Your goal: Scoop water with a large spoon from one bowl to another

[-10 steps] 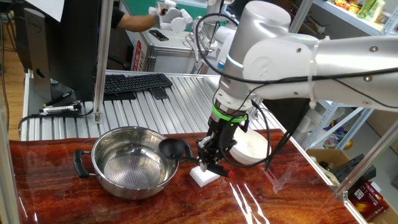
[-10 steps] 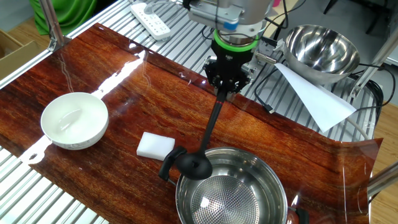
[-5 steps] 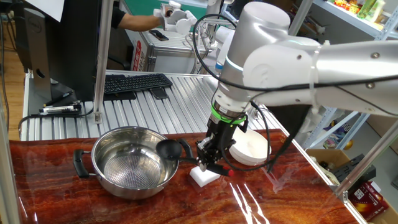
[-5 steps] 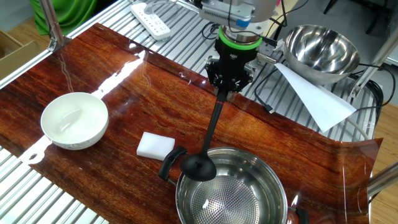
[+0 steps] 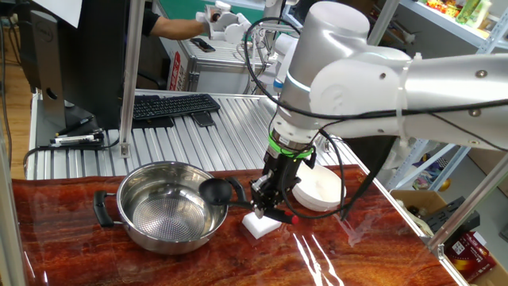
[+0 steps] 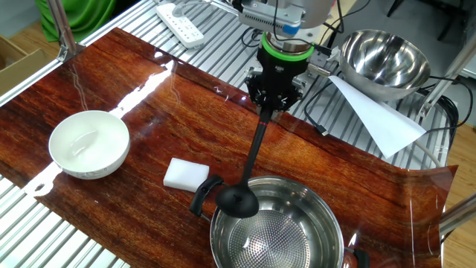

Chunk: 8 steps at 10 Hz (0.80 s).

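Observation:
My gripper [image 5: 271, 193] [image 6: 268, 106] is shut on the thin handle of the black ladle [image 5: 214, 190] [image 6: 237, 199]. The ladle's round cup hangs over the near rim of the steel pot [image 5: 163, 208] [image 6: 279, 232], just above it. The pot has black side handles and a shiny, patterned bottom. The white bowl [image 5: 321, 187] [image 6: 88, 144] stands on the wooden top, behind the gripper in one view and far left in the other. I cannot tell whether the cup holds water.
A white rectangular block [image 5: 260, 224] [image 6: 186, 175] lies beside the pot, between it and the white bowl. A second steel bowl [image 6: 383, 61] and a paper sheet [image 6: 375, 115] sit at the table's back. A keyboard [image 5: 173, 106] lies on the metal rack.
The ladle cup has shifted slightly further over the pot's rim; in the last half second almost nothing has moved.

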Tool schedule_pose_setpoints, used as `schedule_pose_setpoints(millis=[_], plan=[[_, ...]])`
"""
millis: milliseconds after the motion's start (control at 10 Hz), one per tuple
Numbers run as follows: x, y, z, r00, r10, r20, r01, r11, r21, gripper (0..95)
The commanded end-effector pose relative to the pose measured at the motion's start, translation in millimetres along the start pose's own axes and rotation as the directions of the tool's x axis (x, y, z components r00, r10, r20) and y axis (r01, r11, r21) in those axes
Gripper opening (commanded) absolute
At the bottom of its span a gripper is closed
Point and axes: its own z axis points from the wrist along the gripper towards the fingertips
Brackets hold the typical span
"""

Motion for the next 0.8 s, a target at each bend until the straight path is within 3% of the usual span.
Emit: schedule_pose_setpoints(millis=[100,200,400,600,700,800], plan=[[0.6,-0.1,0.3,1.000,0.005,0.007,-0.005,1.000,-0.012,0.0],[0.6,-0.1,0.3,0.999,0.017,0.034,-0.016,0.999,-0.035,0.0],[0.6,-0.1,0.3,0.997,0.023,0.073,-0.022,1.000,-0.018,0.0],[0.6,-0.1,0.3,0.998,0.017,0.058,-0.017,1.000,0.000,0.0],[0.6,-0.1,0.3,0.998,0.022,0.063,-0.020,0.999,-0.032,0.0],[0.6,-0.1,0.3,0.998,0.014,0.066,-0.012,0.999,-0.037,0.0]])
